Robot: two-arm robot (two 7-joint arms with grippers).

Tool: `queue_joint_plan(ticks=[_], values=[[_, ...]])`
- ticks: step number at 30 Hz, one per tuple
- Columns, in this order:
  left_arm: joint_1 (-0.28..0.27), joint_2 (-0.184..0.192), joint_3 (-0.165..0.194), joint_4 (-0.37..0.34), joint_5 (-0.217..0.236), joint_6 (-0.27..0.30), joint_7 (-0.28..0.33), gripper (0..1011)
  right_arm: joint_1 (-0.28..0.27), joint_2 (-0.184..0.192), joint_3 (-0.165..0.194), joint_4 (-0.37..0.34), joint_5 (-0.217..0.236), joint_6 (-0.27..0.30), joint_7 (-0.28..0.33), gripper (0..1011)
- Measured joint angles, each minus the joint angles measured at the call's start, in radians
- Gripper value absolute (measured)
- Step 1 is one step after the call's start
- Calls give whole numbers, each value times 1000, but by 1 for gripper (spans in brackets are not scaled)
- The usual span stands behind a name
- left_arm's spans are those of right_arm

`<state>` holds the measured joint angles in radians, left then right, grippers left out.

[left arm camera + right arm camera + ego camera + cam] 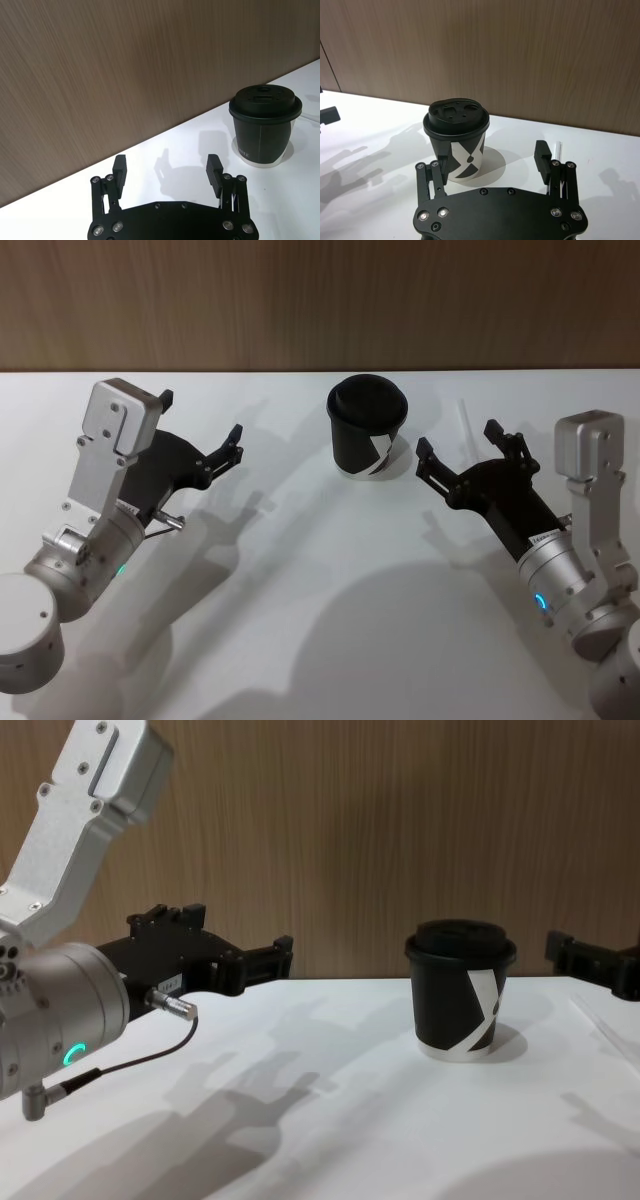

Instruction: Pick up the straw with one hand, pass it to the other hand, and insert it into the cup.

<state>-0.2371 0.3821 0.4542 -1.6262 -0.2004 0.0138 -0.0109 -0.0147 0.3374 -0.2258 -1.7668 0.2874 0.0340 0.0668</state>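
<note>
Well, nearest us, two silver arms reach in over the white table [300, 620], and neither has anything in hand. The right gripper [458, 438] hangs at about four o'clock from the cup [368, 430], jaws spread wide and empty. The left gripper [202, 415] hovers out at nine o'clock, well apart from the cup, likewise wide open and empty. A touch farther back, the straw [461, 410] lies flat on the table at three o'clock of the cup, running roughly toward the wooden wall [300, 300]. No pick-up made yet, I'd say.

Here's where it could slip. That straw is thin and lies flat, so fingers coming down off-centre may just nudge it and send it rolling. The inner finger is near the cup, and a wide approach could knock that light cup over. Later, a crooked grip after the hand-over would likely miss the small opening in the lid.

The head view gives the whole layout. The right wrist view adds that the straw [559, 149] sits close beside one finger, not centred in the gap, and it shows the lid's openings. The chest view shows the cup [462, 990] upright from the side and the left gripper [250, 960] held above the table
</note>
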Motion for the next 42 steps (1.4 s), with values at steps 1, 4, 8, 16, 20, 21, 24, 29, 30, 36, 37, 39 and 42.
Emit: queue_joint_plan(ticks=[1,4,8,16,20,21,24,29,30,36,37,39,42], values=[[0,0,0,0,0,0,0,1001,0,0,0,0,0,0,0,1001],[0,0,0,0,0,0,0,1000,0,0,0,0,0,0,0,1001],[0,0,0,0,0,0,0,1001,0,0,0,0,0,0,0,1001],[0,0,0,0,0,0,0,1001,0,0,0,0,0,0,0,1001],[0,0,0,0,0,0,0,1002,1,0,2,3,0,0,0,1001],[0,0,0,0,0,0,0,1001,1,0,2,3,0,0,0,1001],[0,0,0,0,0,0,0,1002,3,-1,8,10,0,0,0,1001],[0,0,0,0,0,0,0,1001,13,-2,22,29,0,9,-4,1001],[0,0,0,0,0,0,0,1001,13,-2,22,29,0,9,-4,1001],[0,0,0,0,0,0,0,1001,25,-4,34,50,-5,28,-14,1001],[0,0,0,0,0,0,0,1001,28,-5,37,56,-7,33,-16,1001],[0,0,0,0,0,0,0,1001,32,-7,38,62,-10,37,-19,1001],[0,0,0,0,0,0,0,1001,40,-13,39,77,-15,45,-25,1001]])
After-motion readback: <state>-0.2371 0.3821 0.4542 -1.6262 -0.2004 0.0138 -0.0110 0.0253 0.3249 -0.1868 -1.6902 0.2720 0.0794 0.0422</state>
